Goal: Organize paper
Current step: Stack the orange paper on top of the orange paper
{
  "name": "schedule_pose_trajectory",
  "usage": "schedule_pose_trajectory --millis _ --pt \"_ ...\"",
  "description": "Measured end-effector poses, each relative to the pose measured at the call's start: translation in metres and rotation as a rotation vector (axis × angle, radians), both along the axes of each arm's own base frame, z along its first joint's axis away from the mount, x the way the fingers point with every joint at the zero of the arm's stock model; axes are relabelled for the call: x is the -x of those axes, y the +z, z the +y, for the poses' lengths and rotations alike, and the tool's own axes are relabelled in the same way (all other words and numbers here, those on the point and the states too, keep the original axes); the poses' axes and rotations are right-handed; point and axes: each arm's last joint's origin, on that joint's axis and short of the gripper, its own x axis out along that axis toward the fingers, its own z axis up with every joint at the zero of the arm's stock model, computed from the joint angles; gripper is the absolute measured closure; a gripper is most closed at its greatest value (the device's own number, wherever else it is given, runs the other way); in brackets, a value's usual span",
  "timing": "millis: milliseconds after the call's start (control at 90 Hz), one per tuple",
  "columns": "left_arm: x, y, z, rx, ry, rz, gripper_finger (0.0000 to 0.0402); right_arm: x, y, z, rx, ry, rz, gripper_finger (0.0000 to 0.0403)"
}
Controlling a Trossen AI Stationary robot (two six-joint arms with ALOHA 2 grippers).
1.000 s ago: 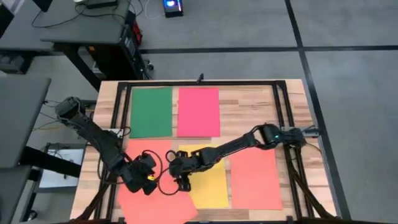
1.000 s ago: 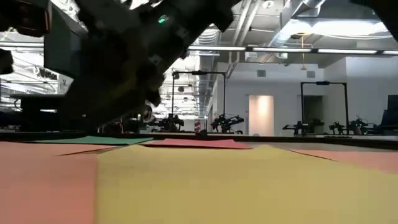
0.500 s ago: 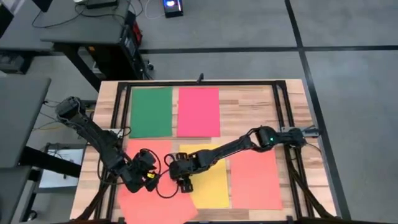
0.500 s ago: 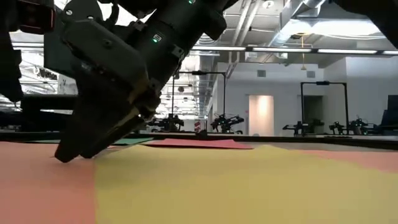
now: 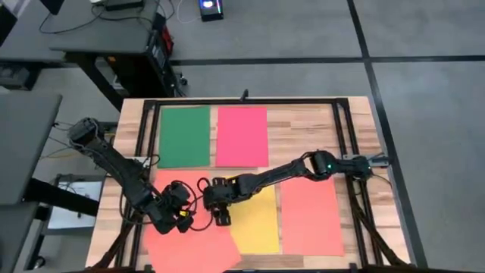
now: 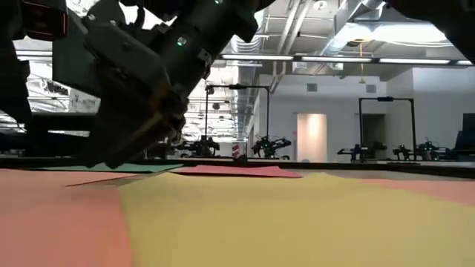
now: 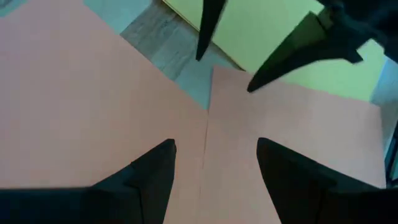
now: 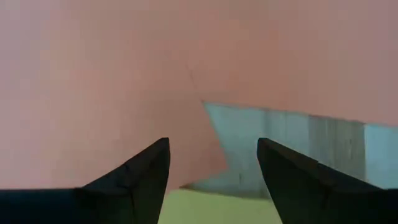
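Paper: six sheets lie flat on the tabletop (image 5: 303,129). A green sheet (image 5: 184,136) and a pink-red sheet (image 5: 242,136) sit side by side, squared up, at the far end, so that pair looks already sorted.
Near row: a yellow sheet (image 5: 254,220) lies in the middle, an orange sheet (image 5: 311,218) squared up beside it on the right, and two overlapping orange sheets (image 5: 186,243) on the left, one skewed and lapping the yellow one's near left corner. This skewed sheet is probably what remains to straighten.
Right gripper (image 5: 218,214): reaches across the yellow sheet to its left edge, fingers spread, empty, pointing down at the seam where orange and yellow meet. The spot suits pinning or nudging a sheet edge.
Left gripper (image 5: 182,215): just beside the right one, over the skewed orange sheet; fingers spread and empty. Its wrist view shows a bare wedge of tabletop between the sheets and the other arm's finger tips (image 7: 205,37) just ahead.
Likely reason: both arms crowd one corner so one can hold while the other shifts.
Risk: thin paper may buckle or slide.
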Motion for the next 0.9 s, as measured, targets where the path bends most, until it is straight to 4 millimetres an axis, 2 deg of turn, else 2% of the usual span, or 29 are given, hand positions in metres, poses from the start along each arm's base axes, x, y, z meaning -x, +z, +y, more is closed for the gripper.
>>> schedule_pose_trajectory --millis 78,267,700,900 --pt "0.000 0.000 0.000 -0.007 -0.002 -0.001 0.0192 0.003 -0.009 0.001 0.003 0.001 0.018 0.0172" --pt "-0.002 0.000 0.003 -0.023 0.007 -0.005 0.0192 0.005 -0.013 0.007 -0.013 -0.005 0.020 0.0168" --pt "-0.004 0.000 0.005 -0.038 0.002 -0.005 0.0192 0.007 -0.013 0.011 -0.009 0.010 0.020 0.0168" --pt "-0.004 0.000 0.005 -0.039 0.000 -0.005 0.0192 0.006 -0.014 0.011 -0.010 0.011 0.018 0.0191"
